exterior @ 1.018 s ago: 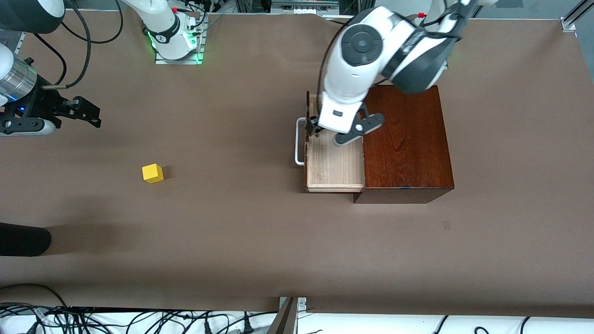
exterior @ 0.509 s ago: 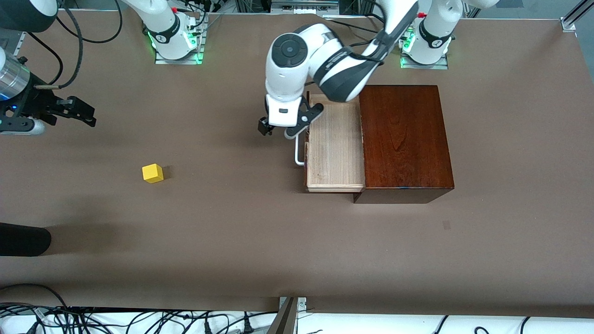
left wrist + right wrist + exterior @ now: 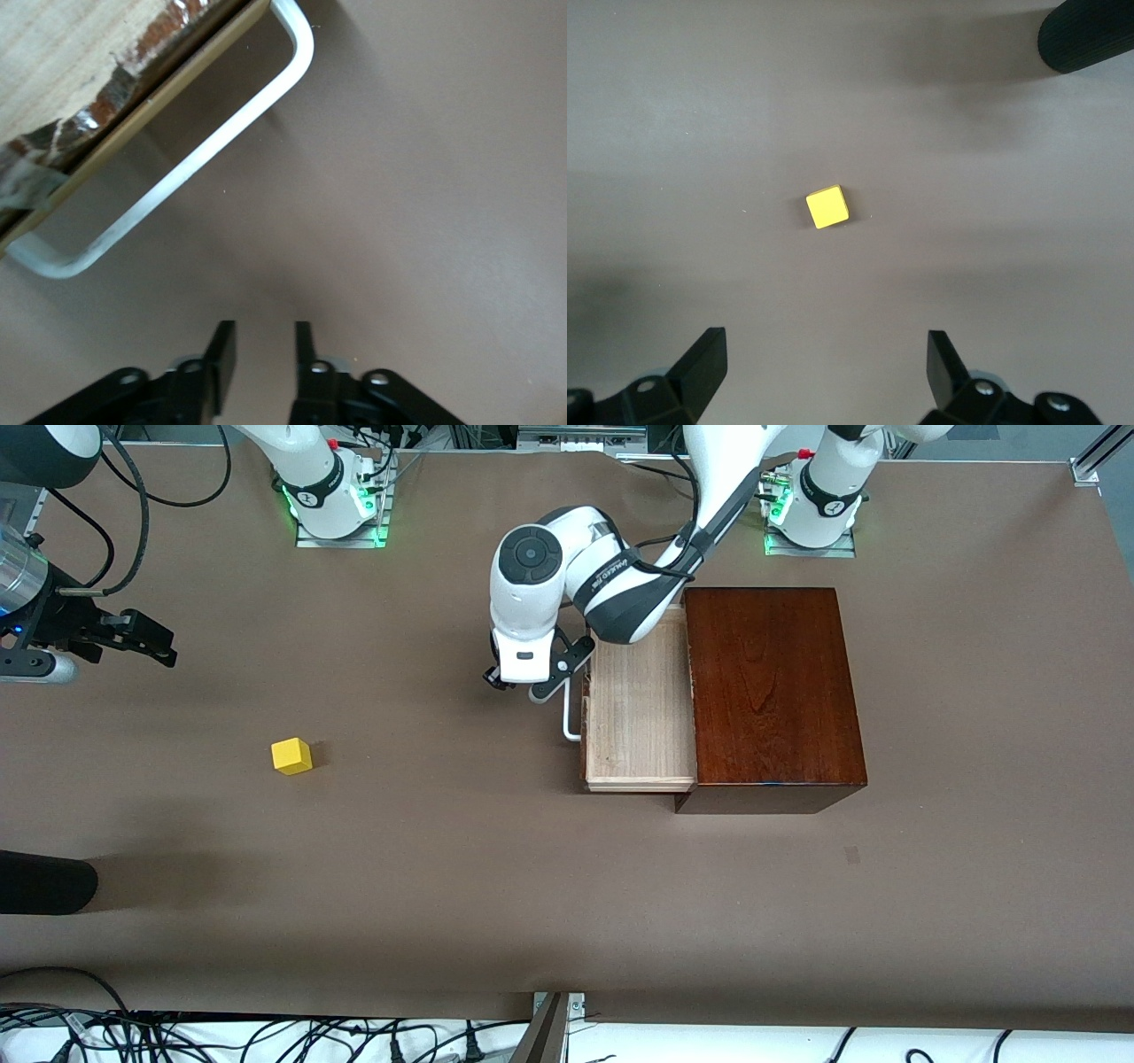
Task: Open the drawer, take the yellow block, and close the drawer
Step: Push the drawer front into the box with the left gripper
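Note:
The drawer stands pulled out of the dark mahogany box, its pale wooden tray bare. Its white handle points toward the right arm's end of the table. My left gripper hangs over the table just beside the handle. Its fingers are close together with a narrow gap and nothing between them. The yellow block lies on the table toward the right arm's end. My right gripper hovers open, apart from the block.
A black rounded object pokes in at the table's edge at the right arm's end, nearer the front camera than the block. Cables run along the table's near edge.
My left gripper has moved off the drawer's tray, past the handle, toward the right arm's end, and its fingers have narrowed. My right gripper has drifted slightly. The block and drawer have stayed put.

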You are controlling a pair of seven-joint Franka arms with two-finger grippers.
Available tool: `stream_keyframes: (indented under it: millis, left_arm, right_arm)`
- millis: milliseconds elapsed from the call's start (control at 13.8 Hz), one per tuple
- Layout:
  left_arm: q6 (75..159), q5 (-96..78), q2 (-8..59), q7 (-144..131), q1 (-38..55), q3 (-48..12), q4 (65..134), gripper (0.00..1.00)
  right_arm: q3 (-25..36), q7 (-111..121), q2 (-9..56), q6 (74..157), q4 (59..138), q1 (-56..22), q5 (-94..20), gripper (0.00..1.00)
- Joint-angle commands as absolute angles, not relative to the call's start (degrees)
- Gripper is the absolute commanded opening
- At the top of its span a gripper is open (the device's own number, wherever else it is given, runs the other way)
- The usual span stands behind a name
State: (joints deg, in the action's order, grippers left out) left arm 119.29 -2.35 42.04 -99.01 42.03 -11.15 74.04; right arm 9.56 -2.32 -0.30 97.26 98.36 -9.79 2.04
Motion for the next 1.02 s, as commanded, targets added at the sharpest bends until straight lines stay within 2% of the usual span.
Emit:
stream_keyframes:
  millis: [0, 436, 945]
  left_arm:
    - [119.3, -1.7, 44.3, -98.6, 42.7, -9.9, 72.2, 0.00]
    - [116.6, -1.7, 44.5, -98.7, 42.1, -5.0, 72.2, 0.00]
    - [105.5, -1.4, 41.6, -86.0, 39.6, -1.6, 72.3, 0.00]
  right_arm:
    - [9.1, -3.1, -0.1, 95.9, 97.2, -9.3, 2.2, 1.00]
    - [9.6, -3.3, -0.3, 95.9, 97.2, -9.3, 1.8, 1.00]
    - [10.3, -2.9, -0.2, 95.9, 96.2, -9.3, -0.8, 1.00]
